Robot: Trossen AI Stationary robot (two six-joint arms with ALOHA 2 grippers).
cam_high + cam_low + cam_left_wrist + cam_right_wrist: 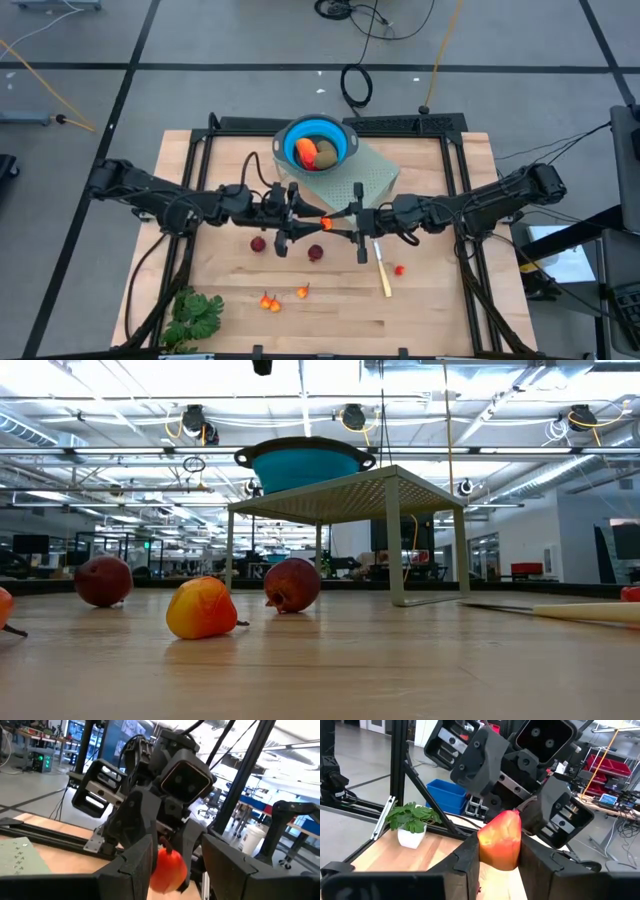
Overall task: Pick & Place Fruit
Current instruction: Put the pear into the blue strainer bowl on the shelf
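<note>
An orange-red fruit (327, 221) hangs above the table's middle, between my two grippers, which meet there level. My right gripper (500, 862) comes from the table's right and is shut on it. My left gripper (175, 875) comes from the left and is open, with a finger on either side of the same fruit (167, 868). A blue bowl (340, 135) on a pale rack (375, 175) holds an orange piece and an olive-brown piece. Two dark red balls (258, 243) (316, 253) and small orange-red bits (268, 301) lie on the wood. My right gripper pinches the fruit's two sides (485, 845) between its two fingers. The fingers lie level and come from the table's right. The fruit is lifted clear of the table. My left gripper: whether its fingers (137, 865) touch the fruit I cannot tell.
A yellow-handled knife (383, 272) and one orange-red bit (399, 269) lie to the right of centre. A leafy green bunch (195, 318) sits at the near left corner. Black frame rails (190, 170) run along the table's sides. In the low view, fruit (203, 608) lies before the rack's legs (395, 540).
</note>
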